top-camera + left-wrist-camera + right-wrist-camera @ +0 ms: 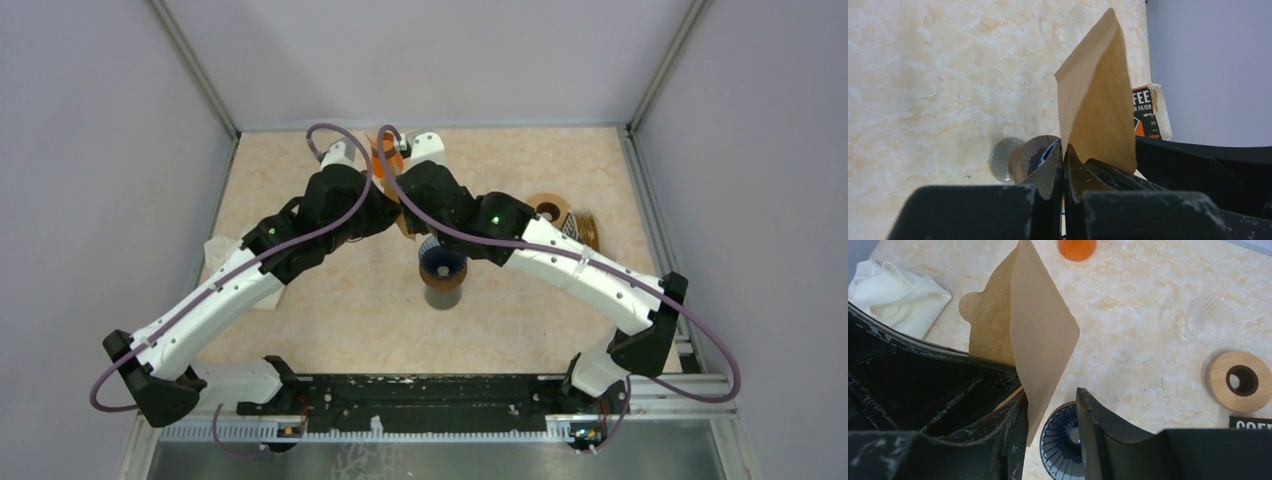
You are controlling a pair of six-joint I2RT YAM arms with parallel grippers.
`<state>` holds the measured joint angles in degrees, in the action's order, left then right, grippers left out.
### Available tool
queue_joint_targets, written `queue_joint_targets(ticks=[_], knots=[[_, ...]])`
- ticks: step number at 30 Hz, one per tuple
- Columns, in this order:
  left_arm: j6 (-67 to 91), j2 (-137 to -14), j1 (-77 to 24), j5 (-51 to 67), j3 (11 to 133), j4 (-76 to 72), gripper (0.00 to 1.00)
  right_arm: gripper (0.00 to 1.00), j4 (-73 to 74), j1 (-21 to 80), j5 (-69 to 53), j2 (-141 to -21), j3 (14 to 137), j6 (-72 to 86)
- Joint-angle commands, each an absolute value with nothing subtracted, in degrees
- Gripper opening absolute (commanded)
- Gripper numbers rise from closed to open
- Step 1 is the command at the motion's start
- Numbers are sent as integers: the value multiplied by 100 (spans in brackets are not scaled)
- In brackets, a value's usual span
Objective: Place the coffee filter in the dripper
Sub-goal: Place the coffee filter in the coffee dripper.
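Beige marbled tabletop [1128, 315]. Left gripper [1063, 150] pinches brown paper filter [1098, 110]; right gripper [1050, 395] partly open, straddling it. Centre it over dark-blue ribbed dripper [1058, 442], lower slowly.

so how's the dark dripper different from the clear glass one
The dark dripper is opaque blue and sits atop a grey cylinder; the clear glass dripper is see-through and rests directly on the table, by the wooden ring. Both are ribbed.

Brown filter [1043, 335], ribbed navy dripper [1060, 445]
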<state>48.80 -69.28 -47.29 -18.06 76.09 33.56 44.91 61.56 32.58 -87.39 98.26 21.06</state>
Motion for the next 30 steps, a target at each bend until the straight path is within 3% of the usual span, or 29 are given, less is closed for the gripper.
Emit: queue_joint_targets(ticks=[1,7,17,30], knots=[[5229,-6970,-4773,-2001,7831,3574,0,40,4211,6118,3270,-8569,9790,2188],[5234,-6913,-4781,-2022,7839,3590,0,34,4219,6124,3438,-8578,9636,2180],[4898,-6872,-4775,-2030,7866,3795,0,0,4310,6020,3602,-8453,9620,2020],[4215,-7233,-4781,-1766,8339,4682,0,0,4867,5821,3303,-8443,9891,1967]])
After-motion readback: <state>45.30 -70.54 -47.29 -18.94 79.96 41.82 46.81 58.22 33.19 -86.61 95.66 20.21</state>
